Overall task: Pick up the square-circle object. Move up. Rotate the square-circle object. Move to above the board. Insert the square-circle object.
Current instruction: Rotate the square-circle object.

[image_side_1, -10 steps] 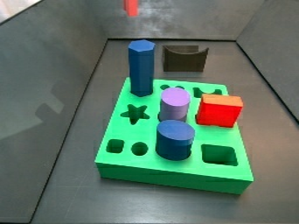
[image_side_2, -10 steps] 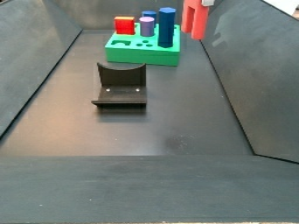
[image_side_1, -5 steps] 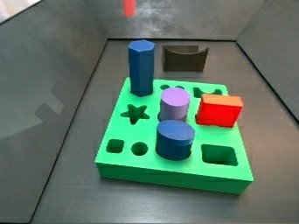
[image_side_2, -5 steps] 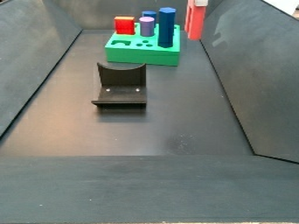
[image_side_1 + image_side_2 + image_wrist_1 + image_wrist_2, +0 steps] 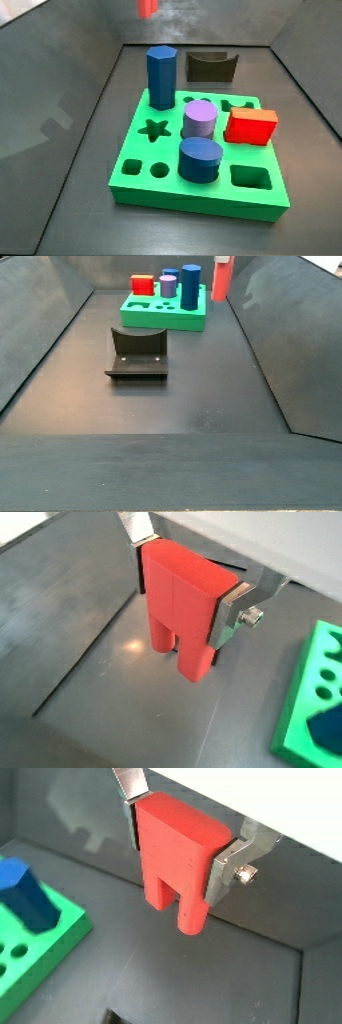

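Note:
My gripper (image 5: 182,590) is shut on the salmon-red square-circle object (image 5: 183,600), block end between the silver fingers (image 5: 139,556), prongs hanging down; it shows in both wrist views (image 5: 179,858). In both side views the piece (image 5: 148,8) hangs high above the floor (image 5: 222,276), beyond the board's far edge in one and to the right of the board in the other. The green board (image 5: 201,170) lies on the floor with a blue prism (image 5: 160,76), a purple cylinder (image 5: 199,119), a blue cylinder (image 5: 201,158) and a red cube (image 5: 250,126) on it. A board edge shows in a wrist view (image 5: 314,702).
A dark grey block with a curved notch (image 5: 211,66) stands behind the board, near the back wall; it also shows in a side view (image 5: 138,352). Sloping dark walls enclose the floor on both sides.
The held piece has turned in place, still high up. Nothing on the board has moved.

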